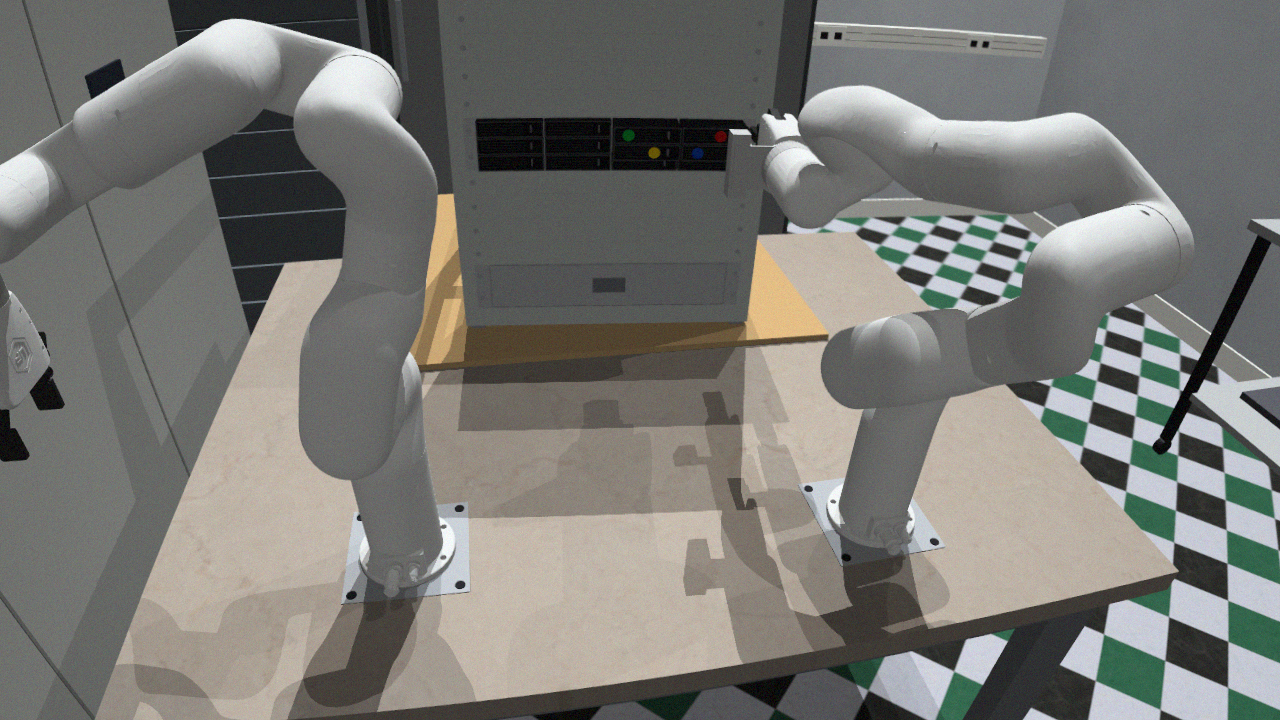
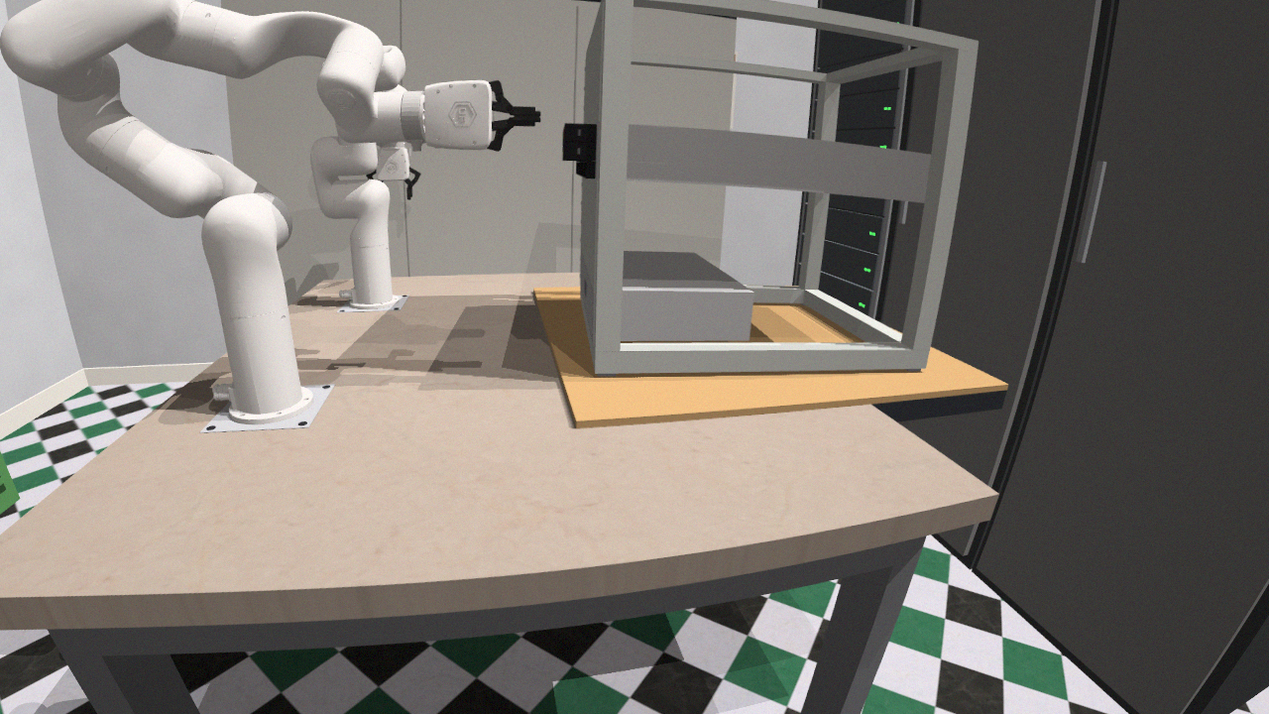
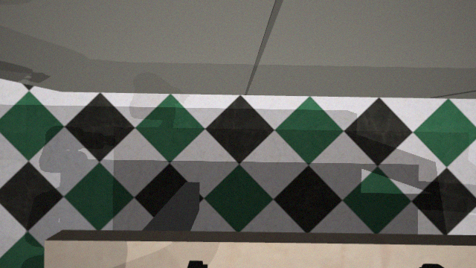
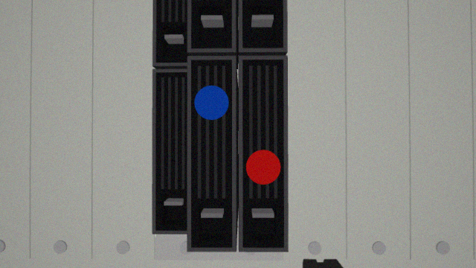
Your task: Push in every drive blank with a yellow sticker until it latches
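Right jaws shut on nothing before the rack — probably to poke; left jaws wide, empty, well left of the rack; yellow-stickered blank in the rack's front, unpressed by either

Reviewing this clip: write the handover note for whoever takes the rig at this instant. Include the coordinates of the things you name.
Right gripper (image 2: 538, 116): jaws shut on nothing, short of the rack (image 1: 608, 219) (image 2: 608, 266) front.
Left gripper (image 1: 31, 425): jaws open, off beside the table.
Yellow sticker (image 1: 654, 153): lower row than green (image 1: 628, 136), left of blue (image 1: 698, 154) in the top view.
Done: no latching can be confirmed.
Left: push yellow's blank home if unlatched; leave the red (image 1: 720, 137) (image 4: 263, 167), blue and green ones; keep the rack steady.
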Motion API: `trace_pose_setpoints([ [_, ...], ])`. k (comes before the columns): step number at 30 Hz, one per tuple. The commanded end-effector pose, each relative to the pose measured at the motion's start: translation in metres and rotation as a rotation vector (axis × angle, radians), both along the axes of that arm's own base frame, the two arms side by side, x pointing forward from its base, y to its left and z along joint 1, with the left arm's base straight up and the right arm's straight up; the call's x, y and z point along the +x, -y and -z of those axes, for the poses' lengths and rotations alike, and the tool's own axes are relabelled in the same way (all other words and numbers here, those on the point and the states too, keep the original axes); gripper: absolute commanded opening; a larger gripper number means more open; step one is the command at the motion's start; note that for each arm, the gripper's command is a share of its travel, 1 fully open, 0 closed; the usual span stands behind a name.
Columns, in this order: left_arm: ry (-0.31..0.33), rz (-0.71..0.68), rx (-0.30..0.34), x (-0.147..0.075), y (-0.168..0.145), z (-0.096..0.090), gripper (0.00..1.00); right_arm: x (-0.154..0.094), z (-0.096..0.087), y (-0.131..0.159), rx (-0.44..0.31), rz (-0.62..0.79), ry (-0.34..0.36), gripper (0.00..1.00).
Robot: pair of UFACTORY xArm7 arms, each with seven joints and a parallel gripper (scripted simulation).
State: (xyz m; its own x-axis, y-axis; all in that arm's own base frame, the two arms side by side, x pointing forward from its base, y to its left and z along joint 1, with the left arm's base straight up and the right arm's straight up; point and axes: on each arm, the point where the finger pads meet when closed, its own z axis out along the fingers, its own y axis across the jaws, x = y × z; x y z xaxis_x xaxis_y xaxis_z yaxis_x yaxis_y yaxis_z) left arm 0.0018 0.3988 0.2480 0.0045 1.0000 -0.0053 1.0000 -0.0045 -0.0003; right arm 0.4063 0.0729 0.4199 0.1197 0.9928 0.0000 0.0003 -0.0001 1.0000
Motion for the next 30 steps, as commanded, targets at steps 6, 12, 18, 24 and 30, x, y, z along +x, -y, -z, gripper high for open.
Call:
trace_pose_setpoints([
  [6, 0.0, 0.0, 0.005, 0.0, -0.001, -0.002, 1.0, 0.0, 0.001, -0.009, 0.001, 0.0, 0.003, 0.0],
  [12, 0.0, 0.0, 0.005, 0.0, -0.001, -0.002, 1.0, 0.0, 0.007, -0.028, 0.001, 0.0, 0.003, 0.0],
  [18, 0.0, 0.0, 0.005, 0.0, -0.001, -0.002, 1.0, 0.0, 0.017, -0.058, 0.001, 0.0, 0.003, 0.0],
  [24, 0.0, 0.0, 0.005, 0.0, -0.001, -0.002, 1.0, -0.001, 0.025, -0.081, 0.002, 0.0, 0.003, 0.0],
  [30, 0.0, 0.0, 0.005, 0.0, -0.001, -0.002, 1.0, -0.001, 0.037, -0.118, 0.002, 0.0, 0.003, 0.0],
])
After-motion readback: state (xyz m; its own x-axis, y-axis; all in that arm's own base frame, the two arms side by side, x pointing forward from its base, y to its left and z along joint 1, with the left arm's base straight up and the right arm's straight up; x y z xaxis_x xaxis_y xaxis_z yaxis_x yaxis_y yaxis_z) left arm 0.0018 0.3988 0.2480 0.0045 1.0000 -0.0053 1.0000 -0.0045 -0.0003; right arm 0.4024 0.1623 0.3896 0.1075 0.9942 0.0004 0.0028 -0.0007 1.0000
